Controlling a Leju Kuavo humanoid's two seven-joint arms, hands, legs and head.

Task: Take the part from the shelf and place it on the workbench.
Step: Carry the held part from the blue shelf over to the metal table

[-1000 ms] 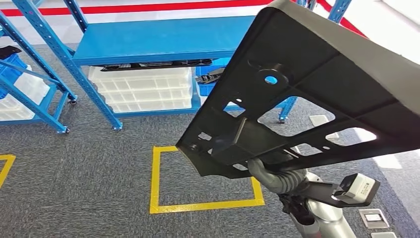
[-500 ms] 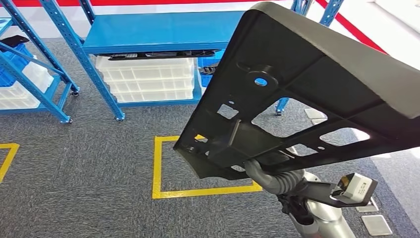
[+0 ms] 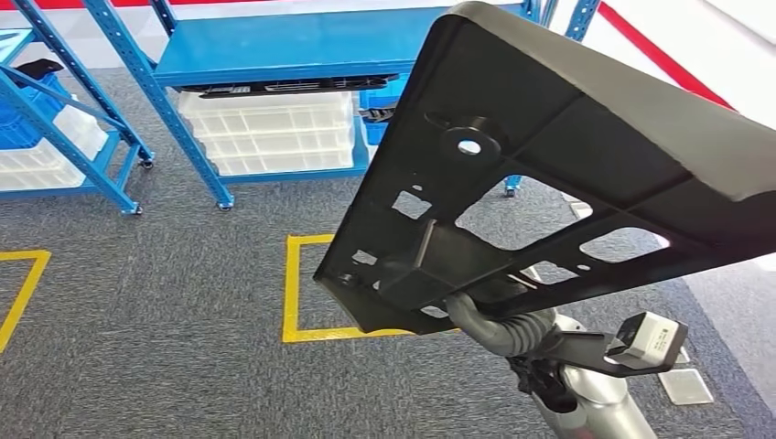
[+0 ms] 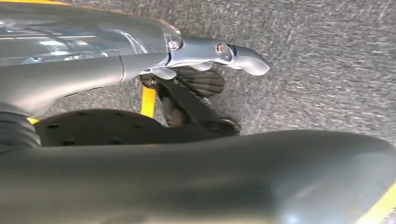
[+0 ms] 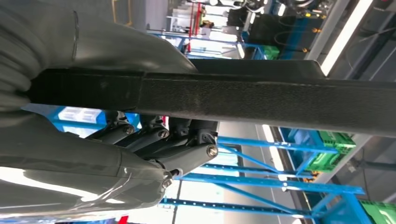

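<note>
The part point(image 3: 549, 155) is a big black plastic panel with cut-outs and a round hole, raised and tilted in front of me in the head view. My right hand point(image 5: 154, 140) grips its edge point(image 5: 261, 100), thumb on one face and dark fingers point(image 5: 140, 135) on the other. In the head view the panel hides most of that hand, but its grey thumb with the ribbed base and the silver forearm point(image 3: 595, 402) show beneath it. My left hand point(image 4: 205, 70) hangs over the grey carpet with nothing in it, one silver fingertip point(image 4: 250, 61) pointing out.
A blue shelf rack point(image 3: 274, 46) stands ahead with stacked white trays point(image 3: 274, 128) underneath and a flat black piece point(image 3: 293, 88) under its board. A second blue rack point(image 3: 55, 119) is at the left. A yellow taped square point(image 3: 291, 293) marks the carpet.
The whole picture has shifted: the racks and the yellow square have slid up and slightly right, so the camera has moved. The panel stays held in my right hand at about the same tilt.
</note>
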